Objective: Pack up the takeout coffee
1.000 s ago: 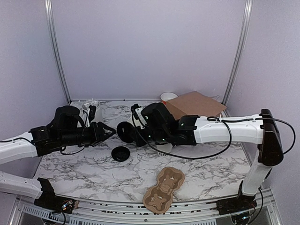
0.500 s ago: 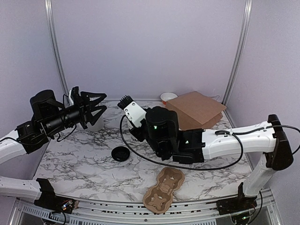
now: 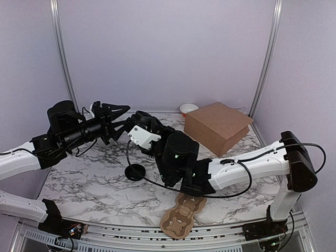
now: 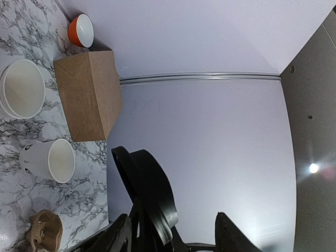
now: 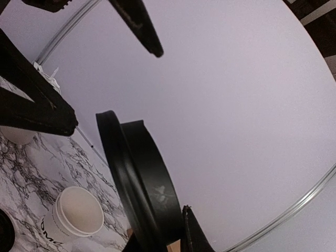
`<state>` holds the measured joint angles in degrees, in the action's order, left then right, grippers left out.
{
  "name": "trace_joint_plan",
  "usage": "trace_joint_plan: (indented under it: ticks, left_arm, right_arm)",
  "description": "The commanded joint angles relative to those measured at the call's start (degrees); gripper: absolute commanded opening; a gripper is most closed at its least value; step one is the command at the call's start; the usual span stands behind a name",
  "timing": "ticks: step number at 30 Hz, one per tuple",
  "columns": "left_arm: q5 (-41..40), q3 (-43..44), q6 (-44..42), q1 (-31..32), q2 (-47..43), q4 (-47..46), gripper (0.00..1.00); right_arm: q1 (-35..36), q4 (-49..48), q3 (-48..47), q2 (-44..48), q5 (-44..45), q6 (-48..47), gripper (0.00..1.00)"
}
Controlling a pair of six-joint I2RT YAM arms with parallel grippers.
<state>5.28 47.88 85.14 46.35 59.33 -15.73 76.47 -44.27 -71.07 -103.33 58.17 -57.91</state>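
The takeout coffee cup (image 5: 75, 216), small, white, with black lettering, stands open on the marble table; it also shows in the left wrist view (image 4: 48, 160). The arms hide it in the top view. My right gripper (image 3: 143, 118) is shut on a round black lid (image 5: 137, 181), held on edge in the air. My left gripper (image 3: 121, 116) is open, and its fingers (image 4: 122, 231) straddle that lid (image 4: 149, 191) without touching it. A second black lid (image 3: 135, 171) lies flat on the table.
A brown cardboard box (image 3: 218, 125) stands at the back right with a small orange-and-white bowl (image 3: 188, 108) behind it. A larger plain white cup (image 4: 21, 89) stands near the box. A brown pulp cup carrier (image 3: 183, 212) lies at the near edge.
My left gripper has risen and come level with the right gripper. My right gripper has risen and turned, bringing the black lid between the left fingers.
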Motion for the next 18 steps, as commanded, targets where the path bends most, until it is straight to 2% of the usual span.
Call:
trace_joint_plan:
  ticks: [1, 10, 18]
  left_arm:
    - [1.26, -0.06, 1.53, 0.41, 1.57, -4.62, 0.54]
    - [2.20, -0.50, 3.48, 1.09, 4.50, -8.85, 0.45]
    - [1.53, -1.28, 4.31, 1.11, 4.60, -10.44, 0.28]
  right_arm:
    - [1.03, -6.43, -0.77, -0.59, 1.51, -5.32, 0.05]
    - [1.90, -7.90, -0.52, -1.23, 2.00, -7.39, 0.06]
    - [2.08, -8.90, 0.27, -1.50, 2.12, -8.08, 0.08]
